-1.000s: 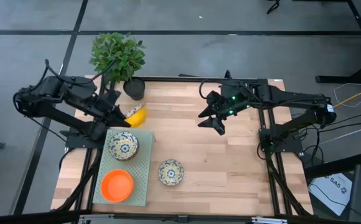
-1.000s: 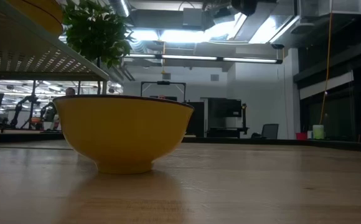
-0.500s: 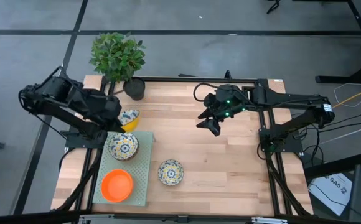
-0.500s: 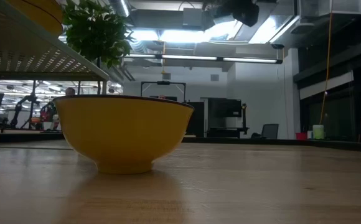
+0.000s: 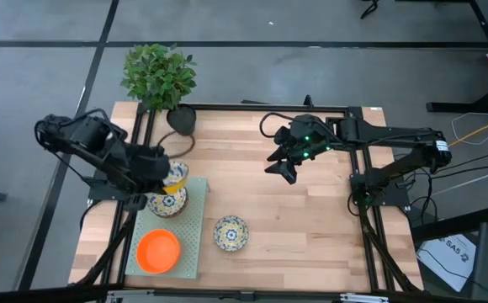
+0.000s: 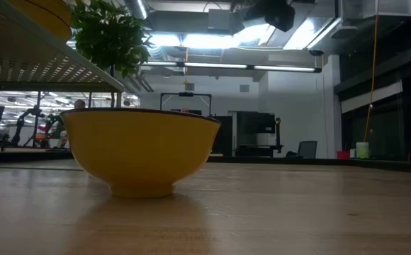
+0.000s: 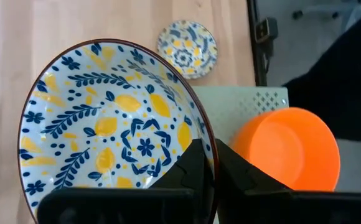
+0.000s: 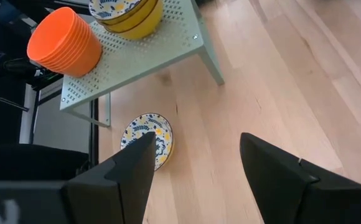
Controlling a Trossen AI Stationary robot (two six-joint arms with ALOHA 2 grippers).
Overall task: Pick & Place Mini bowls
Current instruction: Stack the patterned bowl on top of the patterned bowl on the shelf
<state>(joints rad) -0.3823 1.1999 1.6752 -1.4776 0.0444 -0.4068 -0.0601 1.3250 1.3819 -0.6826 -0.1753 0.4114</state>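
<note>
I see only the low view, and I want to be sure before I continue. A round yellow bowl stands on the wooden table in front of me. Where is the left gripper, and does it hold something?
Observer: The left gripper is shut on the rim of a white round bowl with blue and yellow flowers. It holds the bowl above the pale green perforated rack.
Operator: And the right gripper?
Observer: The right gripper is open and empty, above the wooden table.
Operator: What stands on the rack?
Observer: A stack of plain orange bowls and a stack of flowered bowls.
</note>
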